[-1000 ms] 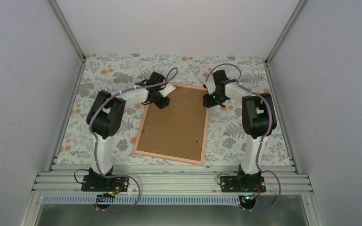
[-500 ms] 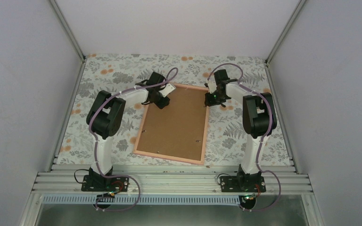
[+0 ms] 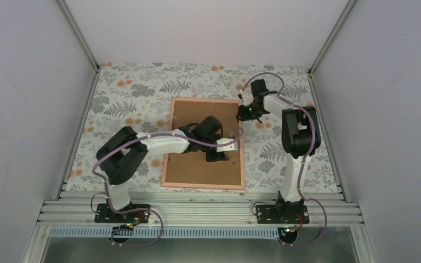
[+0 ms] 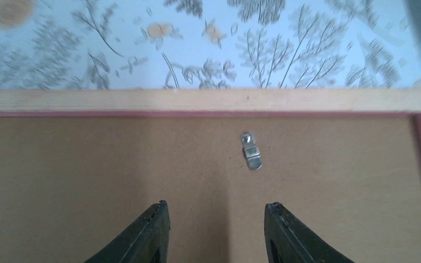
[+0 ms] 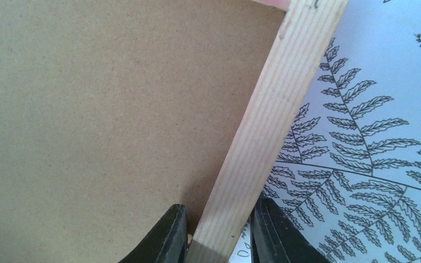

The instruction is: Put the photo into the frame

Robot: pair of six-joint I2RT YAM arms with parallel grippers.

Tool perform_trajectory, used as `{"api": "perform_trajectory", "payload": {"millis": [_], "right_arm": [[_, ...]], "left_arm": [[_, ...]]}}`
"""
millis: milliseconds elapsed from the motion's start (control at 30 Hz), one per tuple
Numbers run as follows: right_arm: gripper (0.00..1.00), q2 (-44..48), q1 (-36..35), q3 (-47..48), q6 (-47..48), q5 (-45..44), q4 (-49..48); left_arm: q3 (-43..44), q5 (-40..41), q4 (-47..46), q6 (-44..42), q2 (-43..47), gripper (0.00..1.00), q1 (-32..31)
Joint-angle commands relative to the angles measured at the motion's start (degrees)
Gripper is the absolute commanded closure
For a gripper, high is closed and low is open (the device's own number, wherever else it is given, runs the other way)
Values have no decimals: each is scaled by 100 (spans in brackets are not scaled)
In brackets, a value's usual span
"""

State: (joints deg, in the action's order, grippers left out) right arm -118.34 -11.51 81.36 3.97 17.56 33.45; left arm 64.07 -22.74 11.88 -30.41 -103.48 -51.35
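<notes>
Pink thin rectangular picture frame [image 3: 203,187] lies on floral tabletop [image 3: 131,93].
Right claw [image 5: 220,219] pinches its rail; left claw [image 4: 217,208] hangs wide over brown backing [image 4: 87,181].

Brown backing board [image 4: 87,175] lies flat under the left fingers [image 4: 148,235] and runs on ahead of them. Small metal clip [image 4: 251,150] sits on the board just ahead of the fingertips, nearer the right-hand one, not touching. Floral tablecloth [image 4: 307,49] farther ahead, past the board. Right wrist view: same board left of the right fingers [image 5: 170,235], fern-print cloth to their right. White walls [image 3: 33,82] on three sides. Aluminium rails [image 3: 197,211] well behind both sets of fingers.
</notes>
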Motion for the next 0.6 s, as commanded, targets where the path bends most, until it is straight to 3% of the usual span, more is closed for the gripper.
{"api": "perform_trajectory", "payload": {"millis": [0, 200, 400, 500, 567], "right_arm": [[80, -203, 87, -285, 218, 100, 127], [41, 703, 393, -619, 896, 890, 101], [15, 2050, 530, -1573, 2649, 1005, 172], [3, 2246, 373, -1865, 2737, 722, 488], [0, 2689, 148, -2246, 2636, 413, 414]], "left_arm": [[412, 384, -241, -97, -623, 58, 4], [346, 437, -67, 17, -629, 66, 159], [18, 539, 199, 10, -212, 68, 557], [-98, 646, 304, 11, -109, 68, 685], [-125, 644, 363, 95, -91, 68, 792]]}}
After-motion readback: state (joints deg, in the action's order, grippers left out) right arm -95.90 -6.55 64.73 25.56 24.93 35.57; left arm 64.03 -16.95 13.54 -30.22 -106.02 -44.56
